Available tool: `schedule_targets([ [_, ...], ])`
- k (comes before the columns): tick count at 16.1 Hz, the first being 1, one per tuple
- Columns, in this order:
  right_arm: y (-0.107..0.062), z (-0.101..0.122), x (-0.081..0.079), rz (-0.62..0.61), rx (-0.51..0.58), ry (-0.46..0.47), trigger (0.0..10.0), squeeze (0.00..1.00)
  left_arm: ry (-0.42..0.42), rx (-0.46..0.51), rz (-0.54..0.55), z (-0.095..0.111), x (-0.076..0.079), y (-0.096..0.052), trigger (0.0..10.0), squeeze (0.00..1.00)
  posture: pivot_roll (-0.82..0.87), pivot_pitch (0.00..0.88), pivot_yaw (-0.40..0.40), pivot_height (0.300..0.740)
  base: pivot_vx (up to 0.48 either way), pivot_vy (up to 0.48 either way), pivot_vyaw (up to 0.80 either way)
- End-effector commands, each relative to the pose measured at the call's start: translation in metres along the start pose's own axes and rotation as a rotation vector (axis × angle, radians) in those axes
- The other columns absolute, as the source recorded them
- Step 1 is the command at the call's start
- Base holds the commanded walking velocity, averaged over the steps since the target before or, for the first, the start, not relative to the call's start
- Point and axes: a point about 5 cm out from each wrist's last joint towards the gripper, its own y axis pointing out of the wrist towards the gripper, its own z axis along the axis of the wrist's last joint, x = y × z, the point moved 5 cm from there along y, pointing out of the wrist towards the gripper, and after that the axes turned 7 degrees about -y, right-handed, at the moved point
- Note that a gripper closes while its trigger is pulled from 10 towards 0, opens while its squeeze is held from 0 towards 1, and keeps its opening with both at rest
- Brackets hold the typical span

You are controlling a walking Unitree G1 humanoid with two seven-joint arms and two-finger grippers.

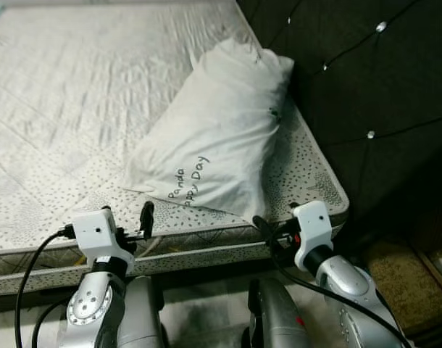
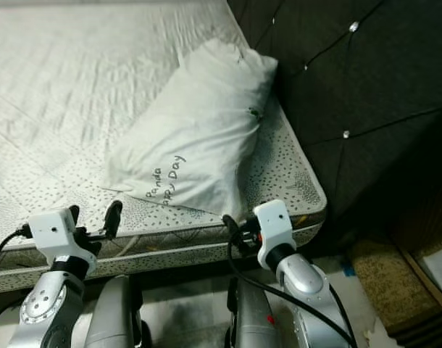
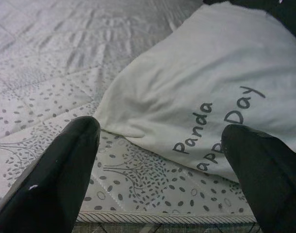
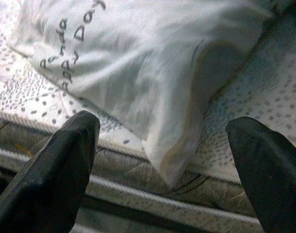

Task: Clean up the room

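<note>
A white pillow [image 1: 221, 130] printed "Panda Happy Day" lies slanted on the dotted mattress [image 1: 61, 87], its far end against the headboard. My left gripper [image 1: 127, 221] hovers at the mattress's near edge, just left of the pillow's near corner, and is open with nothing between its fingers [image 3: 56, 179]. My right gripper [image 1: 277, 221] is at the same edge, in front of the pillow's near right corner [image 4: 172, 160], which overhangs the mattress side a little. It is open too and holds nothing.
A dark tufted headboard [image 1: 373, 87] rises along the right of the bed. A brown mat [image 1: 395, 275] lies on the floor at the lower right. The mattress surface stretches bare to the left and far side.
</note>
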Motion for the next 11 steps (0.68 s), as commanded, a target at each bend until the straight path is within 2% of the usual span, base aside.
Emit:
schedule_targets([
  [1, -0.005, -0.003, -0.003, 0.011, -0.018, 0.003, 10.0, 0.0, 0.016, -0.017, 0.014, -0.002, -0.003, -0.006, 10.0, 0.0, -0.19, 0.256, -0.061, 0.603, 0.0, 0.0, 0.0],
  [6, -0.014, -0.011, -0.012, 0.047, -0.07, 0.017, 10.0, 0.0, -0.005, -0.063, -0.019, -0.006, 0.003, -0.011, 10.0, 0.0, -0.19, 0.305, -0.073, 0.603, 0.0, 0.0, 0.0],
  [11, -0.017, -0.011, -0.018, 0.065, -0.081, 0.029, 10.0, 0.0, -0.005, -0.086, -0.02, -0.006, 0.003, -0.016, 10.0, 0.0, -0.18, 0.319, -0.071, 0.603, 0.0, 0.0, 0.0],
])
